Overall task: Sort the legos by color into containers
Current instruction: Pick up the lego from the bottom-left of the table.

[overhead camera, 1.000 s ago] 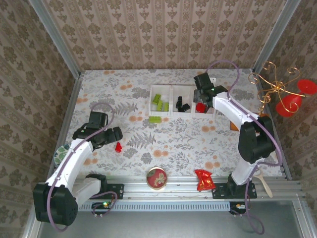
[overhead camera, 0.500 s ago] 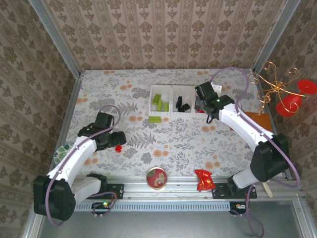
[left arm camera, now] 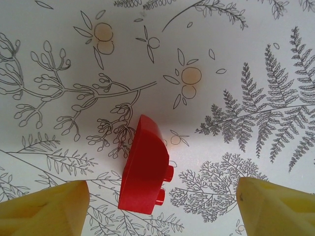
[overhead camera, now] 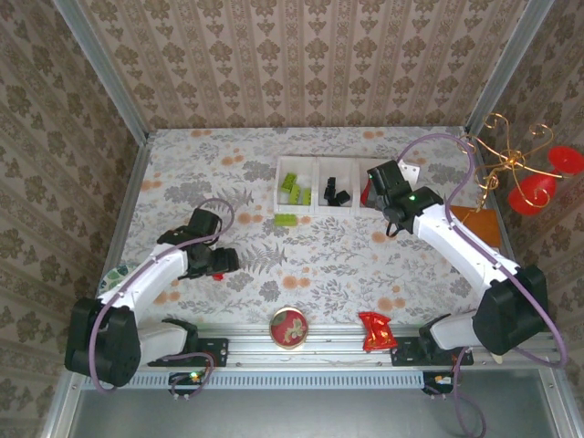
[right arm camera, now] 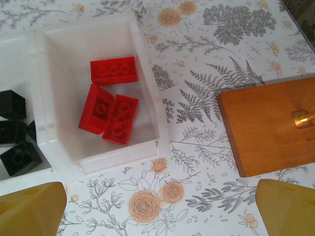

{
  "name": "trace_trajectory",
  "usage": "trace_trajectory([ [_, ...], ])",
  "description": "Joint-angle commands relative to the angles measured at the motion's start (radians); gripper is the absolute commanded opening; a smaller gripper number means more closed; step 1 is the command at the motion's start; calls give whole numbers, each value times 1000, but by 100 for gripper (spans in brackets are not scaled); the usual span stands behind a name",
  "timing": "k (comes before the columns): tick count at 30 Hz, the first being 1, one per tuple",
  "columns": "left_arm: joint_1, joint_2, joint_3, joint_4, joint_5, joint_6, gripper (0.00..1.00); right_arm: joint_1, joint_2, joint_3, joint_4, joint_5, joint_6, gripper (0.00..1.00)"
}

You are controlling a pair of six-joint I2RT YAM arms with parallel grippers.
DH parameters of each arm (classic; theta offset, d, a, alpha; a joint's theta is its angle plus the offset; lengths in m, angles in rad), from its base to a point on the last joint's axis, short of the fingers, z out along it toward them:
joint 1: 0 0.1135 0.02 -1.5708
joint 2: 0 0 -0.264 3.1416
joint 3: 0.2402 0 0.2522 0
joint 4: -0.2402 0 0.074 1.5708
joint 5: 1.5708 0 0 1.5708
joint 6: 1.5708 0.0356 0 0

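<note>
The red brick (left arm camera: 145, 167) lies on its side on the bench (left arm camera: 236, 59), slanted and nearer one finger of the left claw (left arm camera: 160, 209) than the other. Closing from here, I judge, would shut above it rather than pinch it squarely. That claw gapes wide, touching nothing. The right claw (right arm camera: 157, 209) is likewise spread and empty, hovering beside the white tray (right arm camera: 147, 98), whose end compartment holds three red bricks (right arm camera: 110, 115).

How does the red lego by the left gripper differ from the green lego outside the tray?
The red lego is curved and lies on its side, studs sideways; the green lego is oblong. The red one sits below the open left gripper; the green one lies beside the tray. Both rest on the table.
</note>
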Motion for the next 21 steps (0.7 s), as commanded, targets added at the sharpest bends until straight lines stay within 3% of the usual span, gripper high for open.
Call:
trace_trajectory([
  [1,-7,18,-20,8,-19,-27,75,4,-22,-21,31,20,18,100],
  [14,-9,109,-22,84,-59,-39,40,4,-34,-38,30,18,29,100],
  [21,-8,130,-29,95,-64,-41,31,4,-38,-43,27,21,35,100],
])
